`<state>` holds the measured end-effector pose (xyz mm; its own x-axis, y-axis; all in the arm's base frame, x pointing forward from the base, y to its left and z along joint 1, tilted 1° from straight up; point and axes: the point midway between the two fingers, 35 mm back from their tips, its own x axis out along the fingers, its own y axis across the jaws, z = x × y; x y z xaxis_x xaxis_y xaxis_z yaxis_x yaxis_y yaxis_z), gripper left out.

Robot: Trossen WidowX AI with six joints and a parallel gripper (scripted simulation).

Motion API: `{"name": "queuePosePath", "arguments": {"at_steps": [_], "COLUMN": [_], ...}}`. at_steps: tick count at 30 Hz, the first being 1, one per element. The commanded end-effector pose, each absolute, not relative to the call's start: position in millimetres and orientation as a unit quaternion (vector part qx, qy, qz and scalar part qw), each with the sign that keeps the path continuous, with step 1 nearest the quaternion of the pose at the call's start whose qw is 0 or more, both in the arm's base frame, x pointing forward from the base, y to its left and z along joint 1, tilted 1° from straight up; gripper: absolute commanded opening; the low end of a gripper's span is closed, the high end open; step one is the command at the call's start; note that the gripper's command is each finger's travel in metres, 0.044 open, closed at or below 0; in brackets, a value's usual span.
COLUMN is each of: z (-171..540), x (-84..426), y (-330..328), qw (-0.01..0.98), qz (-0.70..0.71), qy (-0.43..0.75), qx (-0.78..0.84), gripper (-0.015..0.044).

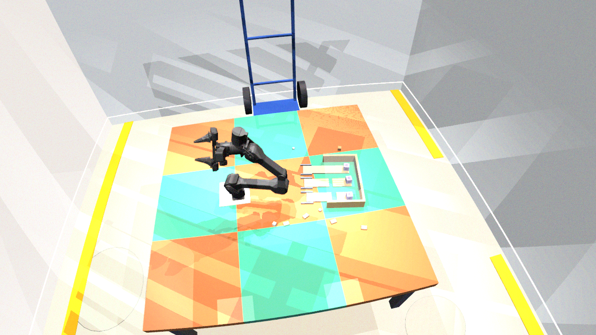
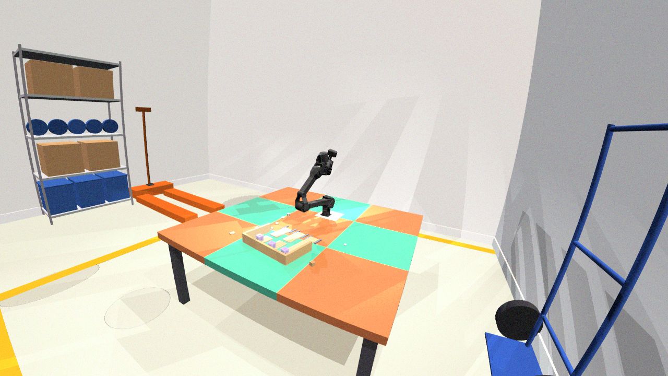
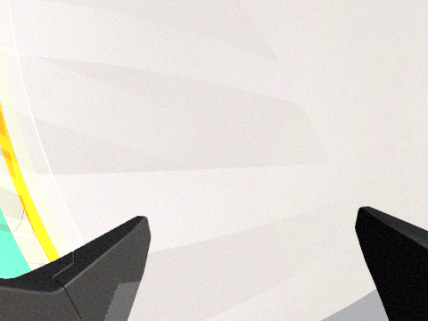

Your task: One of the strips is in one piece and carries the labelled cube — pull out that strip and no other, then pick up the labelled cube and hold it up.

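Pincer (image 1: pixel 194 150) (image 3: pixel 256 225) apart, facing away from tray (image 1: pixel 362 181) (image 2: pixel 264 250). Unbroken strip (image 1: pixel 325 169) on table (image 1: pixel 291 275) (image 2: pixel 345 304), inner end within tray, bearing cube (image 1: pixel 346 166) (image 2: pixel 285 250); two neighbouring strips gapped.

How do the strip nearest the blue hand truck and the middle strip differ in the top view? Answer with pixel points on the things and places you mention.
The strip nearest the hand truck (image 1: pixel 268 106) (image 2: pixel 511 353) (far strip) (image 1: pixel 325 169) runs unbroken to its cube (image 1: pixel 346 167), whereas the middle strip (image 1: pixel 316 183) has a gap partway. The far strip shows one long piece; the middle strip shows two shorter ones. Both lie flat, reach into the tray (image 1: pixel 345 204) (image 2: pixel 266 247) and carry a pale cube at the far end.
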<state>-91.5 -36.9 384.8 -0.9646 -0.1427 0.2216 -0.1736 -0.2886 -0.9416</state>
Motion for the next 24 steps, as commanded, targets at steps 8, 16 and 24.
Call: {"name": "queuePosePath", "arguments": {"at_steps": [8,16,24], "z": [380,363,349], "x": [-122,-130,-85], "y": [18,100,177], "qw": [0.132,0.279,0.457], "qz": [0.834,0.852,0.814], "qy": [-0.536,-0.422,-0.286], "qx": [-0.001,-0.137,-0.217], "gripper": [0.04,0.04,0.04]}}
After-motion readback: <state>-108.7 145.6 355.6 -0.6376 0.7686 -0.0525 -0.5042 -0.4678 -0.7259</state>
